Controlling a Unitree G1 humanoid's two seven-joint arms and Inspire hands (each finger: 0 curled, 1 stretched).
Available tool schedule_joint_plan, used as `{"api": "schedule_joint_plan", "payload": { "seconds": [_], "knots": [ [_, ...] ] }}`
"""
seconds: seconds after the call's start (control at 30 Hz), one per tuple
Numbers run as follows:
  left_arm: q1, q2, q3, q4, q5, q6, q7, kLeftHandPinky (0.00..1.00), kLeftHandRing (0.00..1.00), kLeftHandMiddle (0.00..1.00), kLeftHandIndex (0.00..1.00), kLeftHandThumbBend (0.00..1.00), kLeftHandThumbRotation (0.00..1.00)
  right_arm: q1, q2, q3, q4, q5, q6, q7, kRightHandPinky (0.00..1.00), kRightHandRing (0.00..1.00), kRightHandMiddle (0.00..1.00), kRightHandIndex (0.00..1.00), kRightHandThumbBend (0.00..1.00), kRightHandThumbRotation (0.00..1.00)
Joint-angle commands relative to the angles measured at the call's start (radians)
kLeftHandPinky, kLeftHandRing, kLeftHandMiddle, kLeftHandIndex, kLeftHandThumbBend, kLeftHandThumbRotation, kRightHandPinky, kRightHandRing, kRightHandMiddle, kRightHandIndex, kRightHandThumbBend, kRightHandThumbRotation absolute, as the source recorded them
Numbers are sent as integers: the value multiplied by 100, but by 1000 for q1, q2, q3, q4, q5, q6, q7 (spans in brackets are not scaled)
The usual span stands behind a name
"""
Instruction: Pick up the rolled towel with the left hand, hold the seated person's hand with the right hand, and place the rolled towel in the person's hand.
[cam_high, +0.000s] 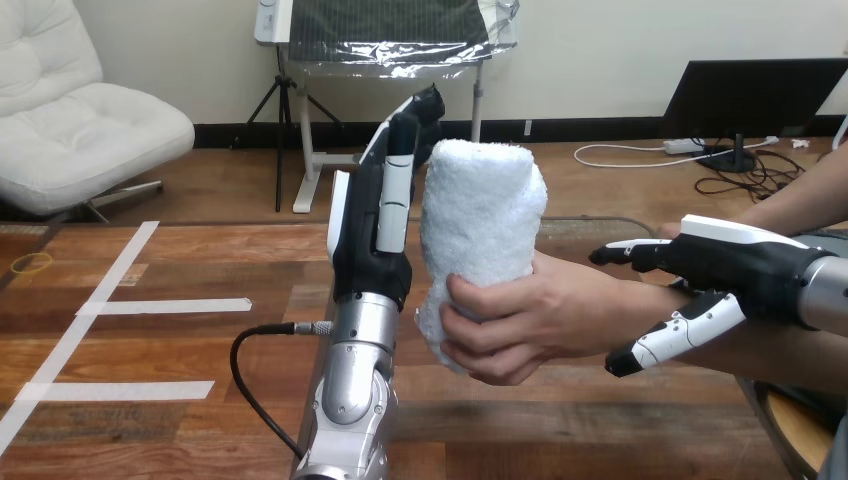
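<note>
Over the wooden counter (200, 400), working through the last step, the placing: standing the rolled towel (480, 230) upright just to the right of the left robot hand (372, 250), touching its fingers. Holding those fingers nearly straight and pressed together along the towel's left side, resting against it rather than clamping it, with the thumb hidden. Sharing the towel with the person's hand (530, 320), curled round its lower half, below and to the right of the left robot hand's fingertips and directly left of the right robot hand (740, 275). Holding that right robot hand open around the person's wrist (645, 300), not gripping it. Judging the towel as good as delivered. Calling next for easing the left robot hand away to its own left without tipping the towel, then for drawing the open right robot hand away from the wrist.
</note>
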Motion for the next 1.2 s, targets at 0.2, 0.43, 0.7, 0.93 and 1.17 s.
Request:
{"api": "schedule_joint_plan", "payload": {
  "seconds": [0.2, 0.43, 0.7, 0.93, 1.17],
  "knots": [
    [-36, -12, 18, -72, -7, -3, -9, 91, 88, 84, 79, 72, 100, 22, -8, -30, -38, 59, 15, 2, 87, 100, 99, 97, 100, 43],
    [-11, -1, 21, -99, -7, 9, -17, 91, 88, 84, 80, 71, 100, 30, -10, -61, -20, 116, -6, 8, 88, 100, 100, 98, 100, 52],
    [23, 3, 36, -136, -31, 7, -51, 91, 88, 84, 80, 68, 100, 48, -15, -90, 6, 135, -97, -15, 84, 97, 98, 98, 100, 73],
    [96, 17, 46, -239, -69, 17, -91, 89, 83, 81, 76, 66, 100, 103, 34, -165, 8, 189, -232, -102, 77, 91, 93, 95, 100, 96],
    [163, 41, 38, -358, -79, 50, -120, 87, 82, 79, 74, 66, 100, 141, 69, -199, 2, 216, -291, -188, 76, 89, 91, 92, 99, 99]
  ]
}}
